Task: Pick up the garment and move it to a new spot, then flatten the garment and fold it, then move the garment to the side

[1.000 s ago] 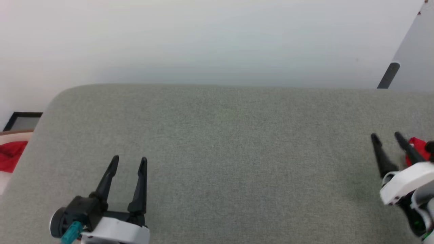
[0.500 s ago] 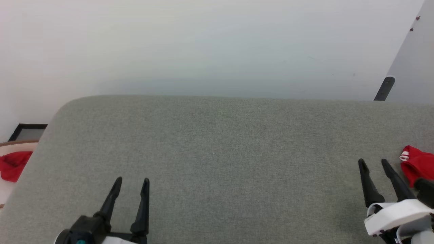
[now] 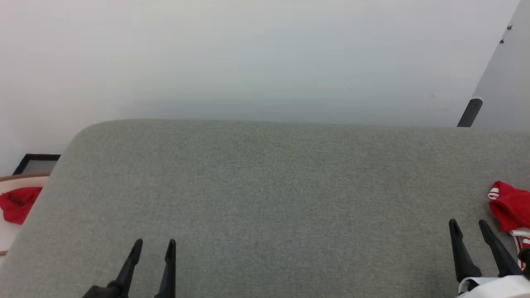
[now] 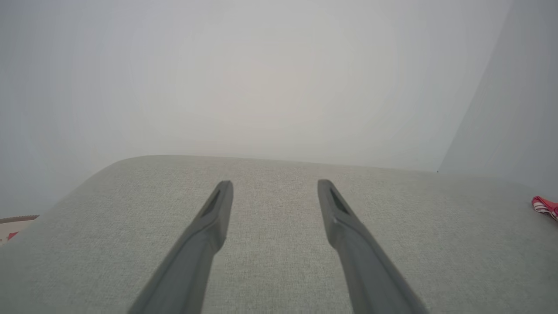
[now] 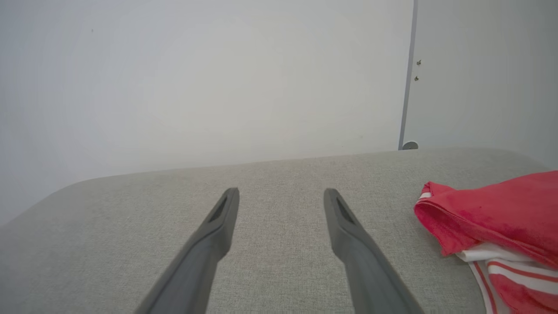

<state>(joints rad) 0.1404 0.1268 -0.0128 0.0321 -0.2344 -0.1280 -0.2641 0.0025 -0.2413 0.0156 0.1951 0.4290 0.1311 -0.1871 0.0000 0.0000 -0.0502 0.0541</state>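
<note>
The garment (image 3: pixel 511 205), a crumpled red jersey with red-white striped trim, lies at the right edge of the grey padded table (image 3: pixel 265 198). The right wrist view shows the garment (image 5: pixel 497 222) bunched to the right of my fingers, a white striped part under the red. A sliver of the garment (image 4: pixel 545 206) shows far right in the left wrist view. My right gripper (image 3: pixel 468 224) stands open just left of the garment, apart from it, nothing between its fingers. My left gripper (image 3: pixel 154 243) is open over bare table at the lower left.
A second red cloth (image 3: pixel 18 203) lies on a pale surface off the table's left edge, beside a dark frame (image 3: pixel 37 163). A white wall rises behind the table. A grey panel with a dark post (image 3: pixel 470 112) stands at the back right.
The head view has tipped and shifted, so the table sits lower in the picture. Both grippers have drawn back toward the bottom edge. More of the garment shows at the right.
</note>
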